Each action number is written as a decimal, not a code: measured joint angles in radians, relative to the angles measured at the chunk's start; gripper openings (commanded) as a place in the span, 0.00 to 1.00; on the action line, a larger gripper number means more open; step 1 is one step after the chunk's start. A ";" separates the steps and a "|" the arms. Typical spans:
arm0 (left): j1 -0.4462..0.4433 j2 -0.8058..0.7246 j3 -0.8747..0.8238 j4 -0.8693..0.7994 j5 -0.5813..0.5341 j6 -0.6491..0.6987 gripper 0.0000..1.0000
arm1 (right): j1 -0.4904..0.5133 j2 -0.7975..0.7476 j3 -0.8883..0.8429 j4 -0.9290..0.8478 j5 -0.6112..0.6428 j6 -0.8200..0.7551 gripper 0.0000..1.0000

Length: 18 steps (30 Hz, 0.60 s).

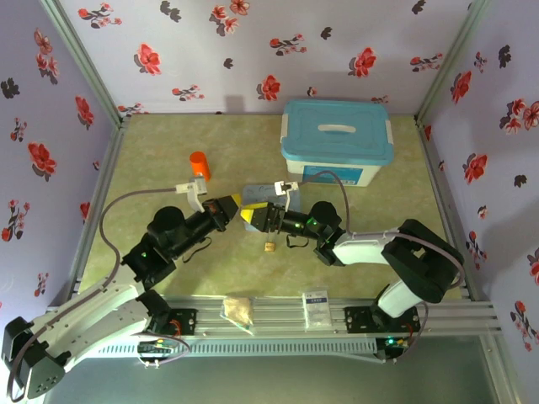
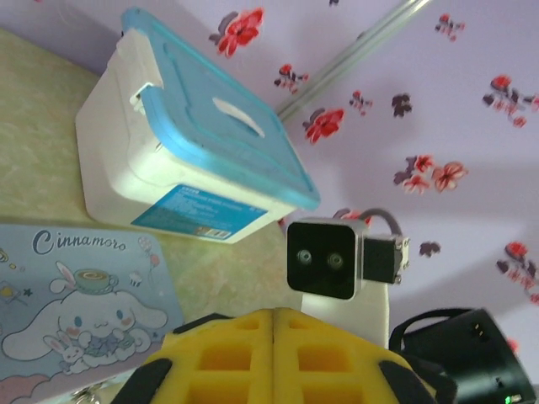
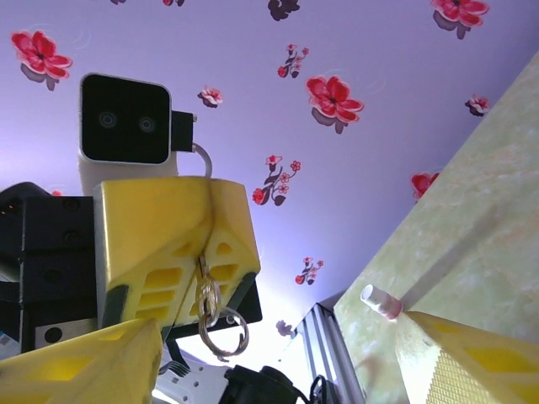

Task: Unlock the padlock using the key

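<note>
The padlock (image 1: pixel 269 247), tiny and brass-gold, lies on the table just in front of the two grippers. My left gripper (image 1: pixel 234 203) (image 2: pixel 274 332) is shut, its yellow pads pressed together. In the right wrist view the left gripper (image 3: pixel 204 249) pinches a thin metal piece, the key (image 3: pixel 202 266), mostly hidden between the pads, with two key rings (image 3: pixel 221 324) dangling below. My right gripper (image 1: pixel 248 215) (image 3: pixel 278 370) faces it tip to tip, open with nothing between its fingers (image 3: pixel 84 362). It hovers above and left of the padlock.
A white box with a blue lid (image 1: pixel 337 139) (image 2: pixel 194 143) stands at the back right. A pale blue cartoon tin (image 1: pixel 263 192) (image 2: pixel 76 295) lies behind the grippers. An orange cylinder (image 1: pixel 200 165) stands at the back left. Two packets (image 1: pixel 238 310) (image 1: pixel 316 305) rest on the front rail.
</note>
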 measured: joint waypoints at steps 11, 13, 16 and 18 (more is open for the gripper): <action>0.002 -0.018 -0.030 0.077 -0.041 -0.056 0.00 | 0.011 0.005 0.033 0.044 0.000 0.018 0.59; 0.002 -0.017 -0.030 0.086 -0.042 -0.063 0.00 | 0.015 0.009 0.045 0.048 -0.001 0.018 0.57; 0.002 -0.012 -0.034 0.104 -0.042 -0.074 0.00 | 0.021 0.017 0.057 0.051 -0.002 0.020 0.52; 0.002 -0.006 -0.043 0.115 -0.042 -0.078 0.00 | 0.025 0.027 0.066 0.053 -0.004 0.023 0.47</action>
